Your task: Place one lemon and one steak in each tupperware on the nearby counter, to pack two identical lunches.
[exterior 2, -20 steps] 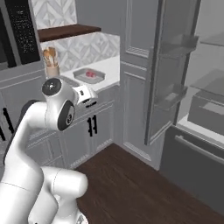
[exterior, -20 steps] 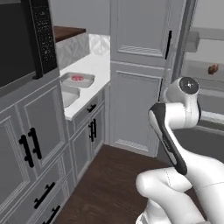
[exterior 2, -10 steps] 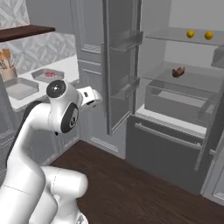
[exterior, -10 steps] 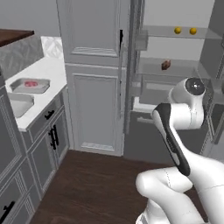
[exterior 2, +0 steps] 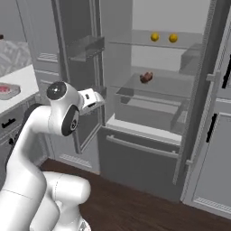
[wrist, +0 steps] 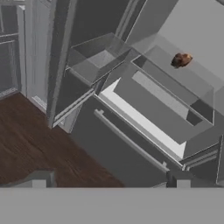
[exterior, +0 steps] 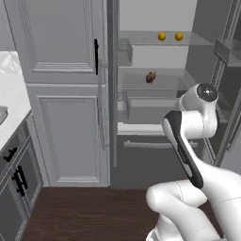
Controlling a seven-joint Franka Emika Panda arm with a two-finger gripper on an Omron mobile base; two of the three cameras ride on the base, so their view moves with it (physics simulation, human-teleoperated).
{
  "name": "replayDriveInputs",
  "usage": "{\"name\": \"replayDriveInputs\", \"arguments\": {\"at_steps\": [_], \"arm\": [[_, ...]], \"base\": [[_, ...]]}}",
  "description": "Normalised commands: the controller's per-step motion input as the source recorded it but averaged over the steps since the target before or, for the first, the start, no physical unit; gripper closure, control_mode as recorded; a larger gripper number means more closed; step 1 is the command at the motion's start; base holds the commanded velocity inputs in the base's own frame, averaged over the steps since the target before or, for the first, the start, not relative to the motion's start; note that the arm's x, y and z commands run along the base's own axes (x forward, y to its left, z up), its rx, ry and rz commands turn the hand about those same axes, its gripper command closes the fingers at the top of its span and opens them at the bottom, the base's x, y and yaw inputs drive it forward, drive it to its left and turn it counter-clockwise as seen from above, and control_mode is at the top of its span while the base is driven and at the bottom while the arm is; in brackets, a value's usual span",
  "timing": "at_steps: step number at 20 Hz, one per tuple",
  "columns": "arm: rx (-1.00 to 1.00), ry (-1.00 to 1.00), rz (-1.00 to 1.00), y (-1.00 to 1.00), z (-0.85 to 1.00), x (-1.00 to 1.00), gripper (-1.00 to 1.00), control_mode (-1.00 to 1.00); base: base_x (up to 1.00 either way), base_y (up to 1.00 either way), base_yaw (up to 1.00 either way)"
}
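Observation:
Two yellow lemons (exterior: 162,36) (exterior: 179,36) sit side by side on the top shelf of the open fridge, also seen as lemons (exterior 2: 154,37) (exterior 2: 173,38) from the right. A brown steak (exterior: 150,76) (exterior 2: 145,77) (wrist: 181,59) lies on the glass shelf below them. My gripper (wrist: 108,180) is open with nothing between its fingertips (wrist: 41,177), and it hangs well short of the fridge, pointing at its lower shelves and drawer. One pale tupperware (exterior 2: 13,85) with a red steak in it rests on the white counter (exterior 2: 25,79) at the far left.
The fridge door (exterior 2: 76,67) stands open on the left with shelf bins; a second door (exterior: 226,70) is open on the right. A tall grey cabinet (exterior: 61,94) separates fridge from counter (exterior: 9,108). A freezer drawer with bar handle (exterior 2: 140,146) is below. Dark wood floor (wrist: 30,144).
The whole picture has swung from the counter and cabinets to the open fridge, so the camera has moved. The gripper has stayed open.

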Motion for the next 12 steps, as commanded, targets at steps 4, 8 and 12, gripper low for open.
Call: {"name": "replayDriveInputs", "arguments": {"at_steps": [4, 8, 12], "arm": [[0.0, 0.0, 0.0, 0.0, 0.0, 0.0, -1.0, 1.0], [0.0, 0.0, 0.0, 0.0, 0.0, 0.0, -1.0, 1.0], [0.0, 0.0, 0.0, 0.0, 0.0, 0.0, -1.0, 1.0]], "base": [[0.75, -0.13, -0.39], [0.74, -0.09, -0.26], [0.74, -0.11, -0.14]]}}
